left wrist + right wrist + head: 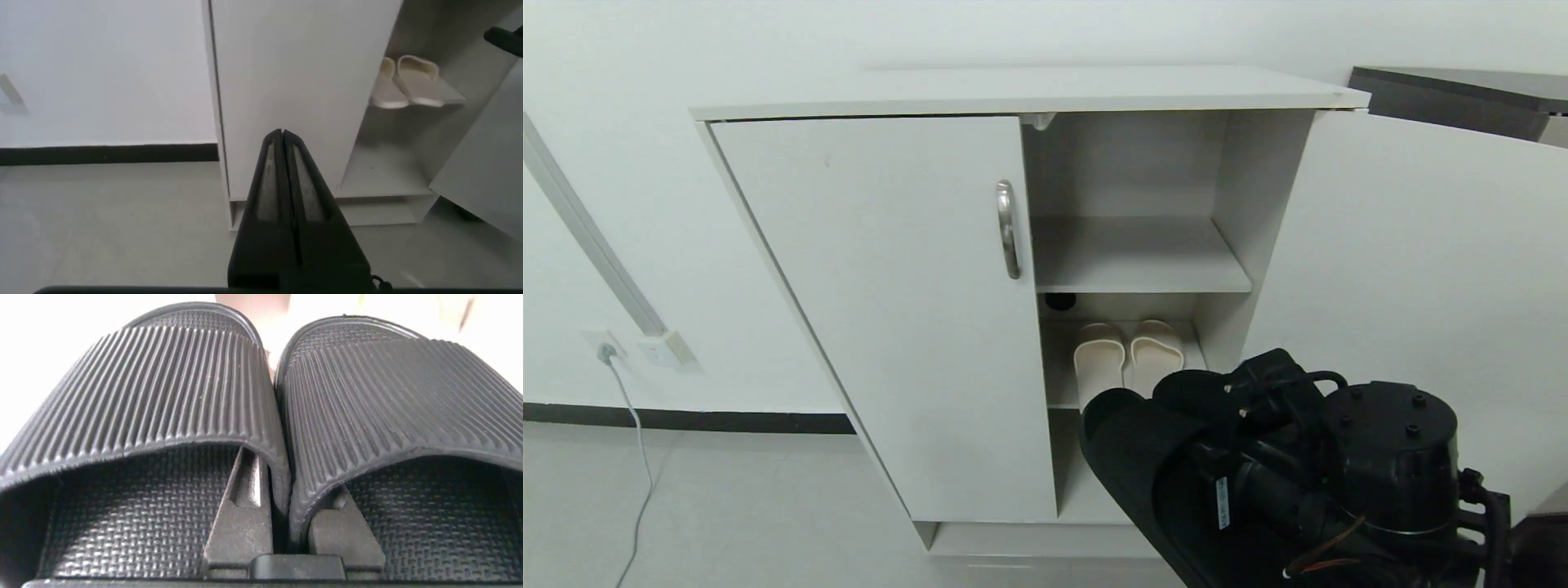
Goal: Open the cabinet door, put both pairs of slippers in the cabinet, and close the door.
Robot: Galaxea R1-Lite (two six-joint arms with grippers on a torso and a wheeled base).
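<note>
The white cabinet (pixel 1029 91) stands with its right door (pixel 1421 269) swung open and its left door (pixel 890 310) closed. A pair of cream slippers (pixel 1127 355) (pixel 409 82) lies side by side on the middle shelf. In front of the lower opening, my right gripper (pixel 282 498) is shut on a pair of black ribbed slippers (pixel 1143 457) (pixel 188 384), pinching their inner edges together, toes pointing toward the cabinet. My left gripper (pixel 282 143) hangs low over the floor to the cabinet's left front, shut, with nothing in it.
The upper shelf (pixel 1135 261) is bare. A metal handle (pixel 1008 229) sits on the closed left door. A wall socket with a cable (pixel 605 353) is at the left. A dark tabletop (pixel 1462 90) shows behind the open door. Grey floor (pixel 114 220) lies open at the left.
</note>
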